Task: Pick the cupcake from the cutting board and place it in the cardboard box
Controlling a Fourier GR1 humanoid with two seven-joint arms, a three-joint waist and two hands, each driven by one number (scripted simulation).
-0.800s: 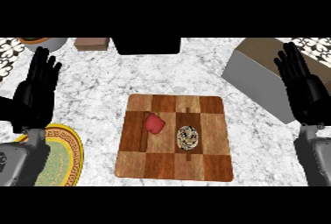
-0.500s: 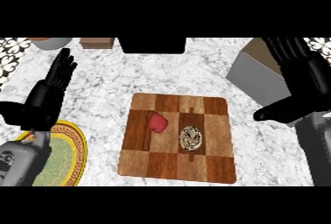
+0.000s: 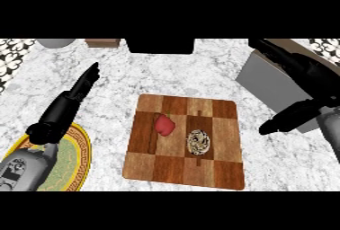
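Both have tilted inward: left hand (image 3: 63, 108) and right hand (image 3: 310, 75), fingers straight, holding nothing. One brown-and-cream swirled cupcake (image 3: 198, 141), one red lump (image 3: 164, 125), one cutting board (image 3: 179, 168).

Counter (image 3: 199, 76): white stone top with grey veins, spreading across most of the view.
Tiles (image 3: 15, 49): black-and-white patterned, in the upper left corner and again in the upper right corner; wall or floor cannot be told.
Far edge: a black block (image 3: 159, 45) at the middle, a small brown block (image 3: 102, 42) just left of it, a grey round vessel (image 3: 54, 42) further left, each cut off by the view's top.
Light: soft and even over the stone.
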